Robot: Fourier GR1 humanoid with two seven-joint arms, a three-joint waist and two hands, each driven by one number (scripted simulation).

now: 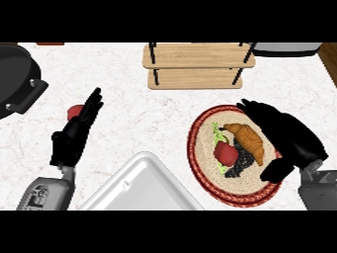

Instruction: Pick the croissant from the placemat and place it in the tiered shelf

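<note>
One light, flaky croissant (247,139) lies mid-placemat (204,168) near the bench's (127,113) right edge, best cradled across its thick middle by the right hand (291,138) hovering unclenched beside it, holding nothing.

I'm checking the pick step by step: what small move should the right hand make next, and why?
Probably shift slightly left and close on the croissant. The right hand is open beside it, over the placemat; nothing is held yet.
</note>
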